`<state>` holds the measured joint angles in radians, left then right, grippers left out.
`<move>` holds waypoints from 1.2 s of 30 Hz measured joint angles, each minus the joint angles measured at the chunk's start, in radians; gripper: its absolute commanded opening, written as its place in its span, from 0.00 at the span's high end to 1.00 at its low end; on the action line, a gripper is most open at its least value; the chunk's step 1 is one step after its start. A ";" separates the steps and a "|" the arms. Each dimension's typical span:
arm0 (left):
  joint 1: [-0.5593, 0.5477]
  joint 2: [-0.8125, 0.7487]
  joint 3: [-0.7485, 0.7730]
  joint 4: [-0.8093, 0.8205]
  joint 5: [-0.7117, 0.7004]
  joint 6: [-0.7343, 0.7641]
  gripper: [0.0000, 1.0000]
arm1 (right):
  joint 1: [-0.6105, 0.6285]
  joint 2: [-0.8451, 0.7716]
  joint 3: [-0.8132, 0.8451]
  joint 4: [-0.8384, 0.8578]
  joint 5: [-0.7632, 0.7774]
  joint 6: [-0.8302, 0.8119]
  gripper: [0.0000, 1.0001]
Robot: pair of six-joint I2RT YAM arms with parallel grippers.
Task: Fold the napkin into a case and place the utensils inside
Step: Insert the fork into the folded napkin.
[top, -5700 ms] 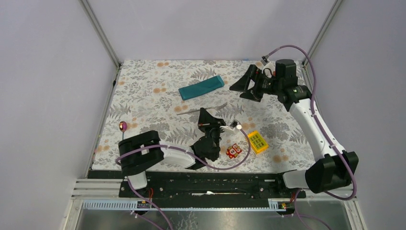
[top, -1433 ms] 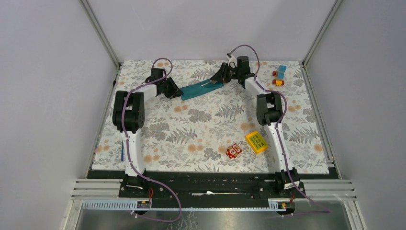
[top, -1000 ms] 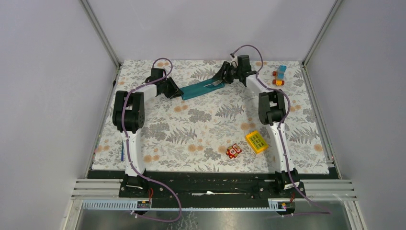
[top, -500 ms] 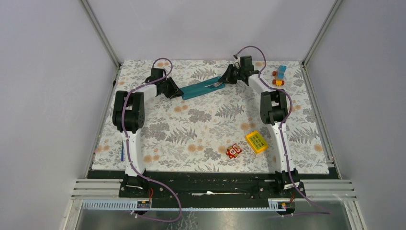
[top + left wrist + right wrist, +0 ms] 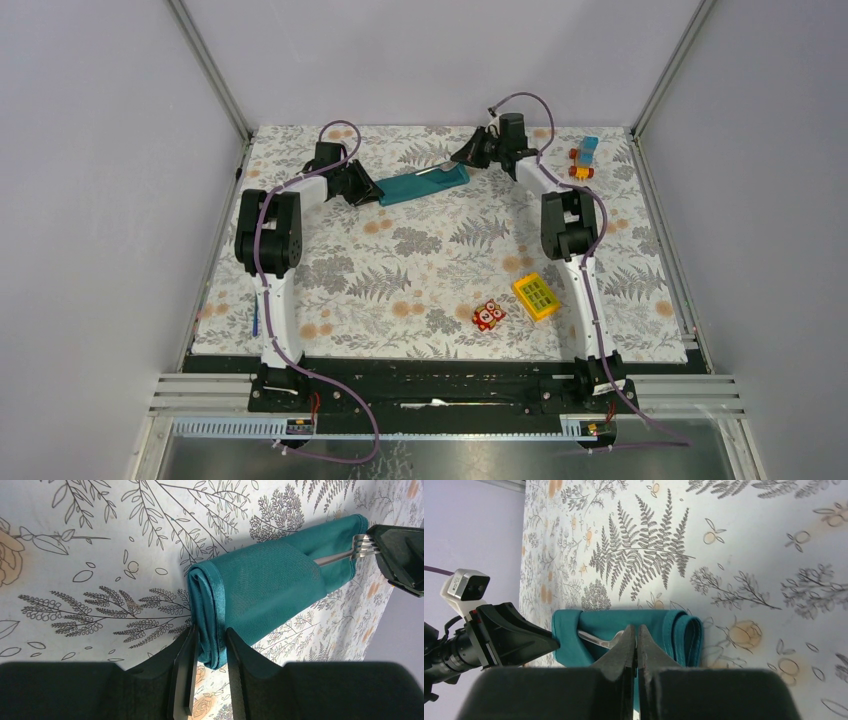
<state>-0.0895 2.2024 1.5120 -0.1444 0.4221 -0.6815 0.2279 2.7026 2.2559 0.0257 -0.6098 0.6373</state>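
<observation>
- Between the left gripper (image 5: 366,189) and the right gripper (image 5: 472,157) lies the case (image 5: 425,184), a narrow teal roll slanting across the far part of the table (image 5: 420,260), with one arm at each end.
- At its own end, the left gripper (image 5: 210,635) is partly closed on the case (image 5: 265,595). One finger sits on each side of the hemmed, folded edge, and both touch the cloth.
- Ahead of those fingers the cloth runs to its other end, where a fork (image 5: 345,555) sticks out, tines outward and handle tucked under the top fold.
- The right gripper (image 5: 634,629) has its fingers pressed fully together, with the tips just at the tine end of the fork (image 5: 596,638) above the case (image 5: 659,620). Whether they pinch the metal cannot be told.
- Behind both grippers the far edge of the table and the back wall are near, leaving little room that way.
- To the right gripper's outer side, a blue-and-red toy (image 5: 584,157) sits near the far right corner, apart from the arm.
- Back toward the arm bases the floral surface is wide. A yellow gridded block (image 5: 536,296) and a red owl toy (image 5: 487,315) sit close together there, well apart from both grippers.
</observation>
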 measured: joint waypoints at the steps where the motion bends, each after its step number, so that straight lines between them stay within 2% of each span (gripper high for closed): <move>1: 0.000 0.000 0.000 0.000 0.000 0.000 0.67 | 0.003 0.006 0.006 0.011 0.000 0.000 1.00; 10: 0.000 0.000 0.000 0.000 0.000 0.000 0.69 | 0.039 0.048 0.032 0.041 0.002 0.020 0.99; 13: 0.000 0.000 0.000 0.000 0.000 0.000 0.69 | 0.042 0.048 0.032 0.049 0.013 0.024 0.78; 19: 0.000 0.000 0.000 0.000 0.000 0.001 0.68 | 0.043 0.046 0.020 0.045 0.060 0.014 0.49; 22: 0.000 0.000 -0.002 0.003 0.002 0.000 0.62 | 0.049 0.019 0.004 0.031 0.084 -0.018 0.39; 27: 0.003 -0.044 -0.054 0.018 0.007 -0.004 0.43 | 0.056 -0.056 -0.005 -0.100 0.168 -0.123 0.23; 33: 0.040 -0.204 -0.219 -0.039 0.008 0.021 0.32 | 0.055 -0.154 0.024 -0.283 0.280 -0.249 0.21; 36: 0.062 -0.344 -0.311 -0.106 0.001 0.055 0.22 | 0.056 -0.249 -0.018 -0.349 0.332 -0.291 0.21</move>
<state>-0.0277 1.8580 1.2015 -0.2504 0.4232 -0.6270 0.2836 2.4531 2.2379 -0.3237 -0.2783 0.3466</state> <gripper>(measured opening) 0.699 0.789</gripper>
